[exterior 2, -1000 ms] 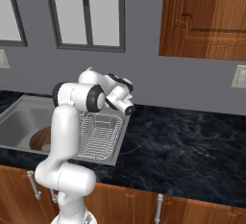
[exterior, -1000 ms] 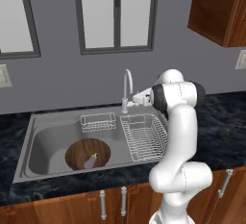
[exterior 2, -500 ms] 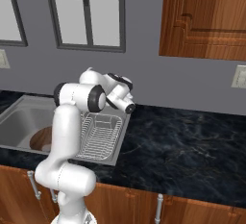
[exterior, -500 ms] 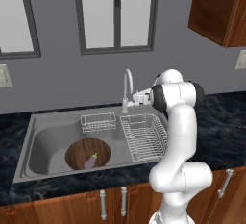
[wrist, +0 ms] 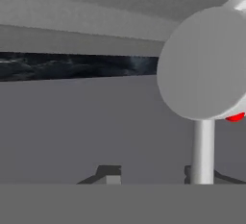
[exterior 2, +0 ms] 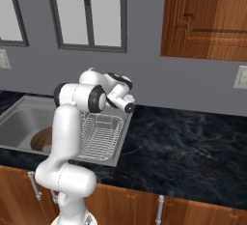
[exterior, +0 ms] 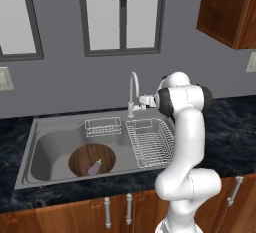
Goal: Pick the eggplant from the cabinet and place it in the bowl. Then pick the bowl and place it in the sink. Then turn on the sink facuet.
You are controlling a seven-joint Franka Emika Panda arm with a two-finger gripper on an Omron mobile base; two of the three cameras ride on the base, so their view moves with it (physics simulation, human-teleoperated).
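Now, step in hand: the eggplant (exterior: 95, 167) lies in the bowl (exterior: 80, 158), and the bowl sits in the left basin of the sink (exterior: 47, 142), so by my reading only the sink facuet (exterior: 133, 89) is left to deal with
Gripper: the gripper (exterior: 145, 100) is up beside the tap's base, reaching in from its right; in the hand view the two dark tips stand apart with nothing between them, so it is parted and holds nothing
Tap, how it handles: rigid metal, fixed to the deck, probably smooth and slippery; it should need a push rather than a squeeze
Where to act: on the small side lever near the base, not the arched spout; the big grey round piece with a red mark close in the hand view (wrist: 206, 64) looks like that lever's end, though I cannot be sure
Counts: one tap, one bowl, one eggplant, one sink, two wire racks (exterior: 150, 139), one wall cabinet (exterior 2: 207, 16)
Risk: a tip may slide off the rounded metal
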